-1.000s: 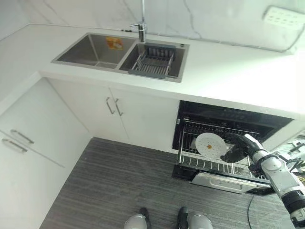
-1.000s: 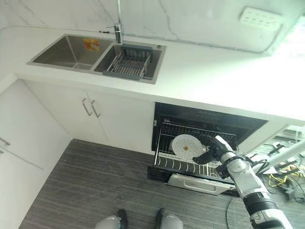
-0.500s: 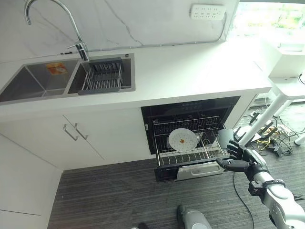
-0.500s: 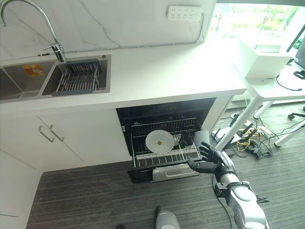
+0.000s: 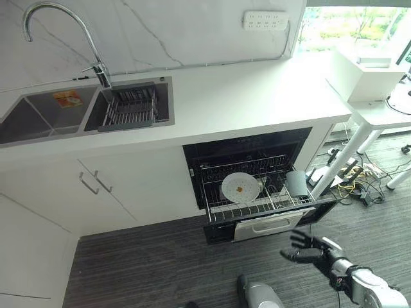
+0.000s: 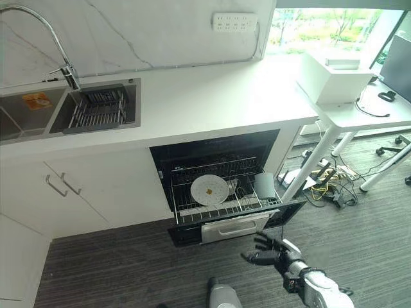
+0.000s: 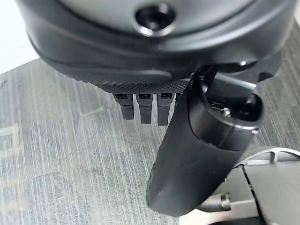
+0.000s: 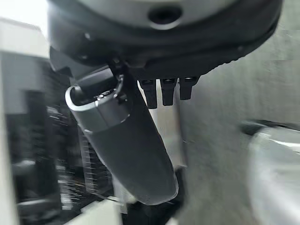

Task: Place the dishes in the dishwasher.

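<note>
The right hand (image 5: pixel 309 247) has drawn back from the dishwasher rack (image 5: pixel 257 206): a second ago it was inside, beside the white plate (image 5: pixel 241 187); now it hangs empty over the floor, near side of the open door, fingers spread. The grey cup (image 5: pixel 296 183) it was beside half a second ago still stands in the rack's right end (the camera has shifted too).

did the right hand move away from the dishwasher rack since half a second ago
Yes. The right hand was beside the rack's right front corner, by the grey cup; now it is open over the floor, in front of the dishwasher rack and clear of it.
</note>
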You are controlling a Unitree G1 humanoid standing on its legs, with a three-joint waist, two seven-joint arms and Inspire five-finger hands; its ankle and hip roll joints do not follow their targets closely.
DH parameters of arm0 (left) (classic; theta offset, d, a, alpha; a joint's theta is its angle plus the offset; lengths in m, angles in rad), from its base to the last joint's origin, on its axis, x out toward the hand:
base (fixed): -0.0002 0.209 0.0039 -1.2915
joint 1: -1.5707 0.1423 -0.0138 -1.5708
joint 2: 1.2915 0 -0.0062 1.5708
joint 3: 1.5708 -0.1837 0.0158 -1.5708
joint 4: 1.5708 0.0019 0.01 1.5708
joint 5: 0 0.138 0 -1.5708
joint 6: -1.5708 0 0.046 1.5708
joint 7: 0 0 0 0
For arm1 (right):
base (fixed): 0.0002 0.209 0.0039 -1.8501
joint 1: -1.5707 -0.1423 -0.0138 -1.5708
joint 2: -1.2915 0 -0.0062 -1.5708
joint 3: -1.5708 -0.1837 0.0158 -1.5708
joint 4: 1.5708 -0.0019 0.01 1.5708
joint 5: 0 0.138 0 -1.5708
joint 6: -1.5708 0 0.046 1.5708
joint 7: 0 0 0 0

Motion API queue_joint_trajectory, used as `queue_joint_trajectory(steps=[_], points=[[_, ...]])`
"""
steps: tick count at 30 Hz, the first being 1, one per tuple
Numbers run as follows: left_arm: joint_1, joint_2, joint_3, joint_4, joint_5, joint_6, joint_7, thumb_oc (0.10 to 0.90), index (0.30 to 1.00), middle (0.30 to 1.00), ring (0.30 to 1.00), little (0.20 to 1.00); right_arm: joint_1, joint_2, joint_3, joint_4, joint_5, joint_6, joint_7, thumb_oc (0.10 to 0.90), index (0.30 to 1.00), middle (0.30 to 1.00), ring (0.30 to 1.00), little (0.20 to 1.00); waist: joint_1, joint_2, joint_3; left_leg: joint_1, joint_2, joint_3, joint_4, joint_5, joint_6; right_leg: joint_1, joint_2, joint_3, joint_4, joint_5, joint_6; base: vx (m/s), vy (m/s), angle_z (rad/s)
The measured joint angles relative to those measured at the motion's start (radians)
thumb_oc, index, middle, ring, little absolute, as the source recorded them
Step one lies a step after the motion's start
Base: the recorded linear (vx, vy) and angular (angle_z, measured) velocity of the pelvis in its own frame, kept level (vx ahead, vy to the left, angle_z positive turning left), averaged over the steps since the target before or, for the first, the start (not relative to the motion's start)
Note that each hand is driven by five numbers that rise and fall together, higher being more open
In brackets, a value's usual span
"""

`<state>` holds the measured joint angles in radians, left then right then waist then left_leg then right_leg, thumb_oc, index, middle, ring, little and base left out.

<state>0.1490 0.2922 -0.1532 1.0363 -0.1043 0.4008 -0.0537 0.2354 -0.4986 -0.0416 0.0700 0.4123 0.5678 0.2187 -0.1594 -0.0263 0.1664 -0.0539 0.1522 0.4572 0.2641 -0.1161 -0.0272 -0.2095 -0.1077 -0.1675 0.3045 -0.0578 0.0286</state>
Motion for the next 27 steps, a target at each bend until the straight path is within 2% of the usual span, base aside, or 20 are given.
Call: queue_joint_trajectory(steps=[4,11,19,23,27], points=[[-0.027,0.002,-0.003,0.034,-0.002,0.02,0.003,0.8,0.9,0.9,0.9,0.9,-0.035,0.037,0.034,0.145,0.023,0.007,-0.053,0.8,0.9,0.9,0.9,0.9,0.016,-0.007,-0.021,-0.013,-0.001,-0.023,-0.002,0.007,0.0,-0.001,0.0,-0.015,0.001,0.0,0.0,0.01,-0.036,0.14],[-0.053,0.004,-0.014,0.034,-0.007,0.062,0.005,0.8,0.9,0.9,0.9,0.9,-0.129,0.093,0.069,0.29,0.086,0.015,-0.135,0.8,0.9,0.9,0.9,0.9,0.046,-0.005,-0.026,-0.011,-0.001,-0.035,-0.002,0.013,0.005,0.012,-0.002,-0.026,0.004,0.001,0.0,0.01,-0.024,0.07],[-0.071,0.005,-0.038,0.034,-0.01,0.082,0.007,0.8,0.9,0.9,0.9,0.9,-0.194,0.095,0.069,0.355,0.11,0.009,-0.185,0.8,0.9,0.9,0.9,0.9,0.076,-0.001,-0.03,-0.003,-0.003,-0.062,-0.006,0.019,0.001,0.027,-0.002,-0.039,0.006,0.0,-0.002,0.01,-0.008,0.08],[-0.081,0.005,-0.038,0.057,-0.011,0.1,0.007,0.8,0.9,0.9,0.9,0.9,-0.223,0.095,0.073,0.48,0.124,0.01,-0.205,0.8,0.9,0.9,0.9,0.9,0.098,-0.006,-0.053,0.002,-0.004,-0.077,-0.009,0.019,0.001,0.044,-0.002,-0.05,-0.001,-0.004,-0.008,0.04,-0.02,0.11],[-0.098,0.007,-0.045,0.094,-0.023,0.107,0.017,0.8,0.9,0.9,0.9,0.9,-0.32,0.093,0.111,0.642,0.156,0.009,-0.241,0.8,0.9,0.9,0.9,0.9,0.114,-0.016,-0.078,0.006,-0.004,-0.088,-0.009,0.02,0.001,0.059,-0.004,-0.065,-0.003,-0.004,-0.008,0.06,-0.021,0.08]])
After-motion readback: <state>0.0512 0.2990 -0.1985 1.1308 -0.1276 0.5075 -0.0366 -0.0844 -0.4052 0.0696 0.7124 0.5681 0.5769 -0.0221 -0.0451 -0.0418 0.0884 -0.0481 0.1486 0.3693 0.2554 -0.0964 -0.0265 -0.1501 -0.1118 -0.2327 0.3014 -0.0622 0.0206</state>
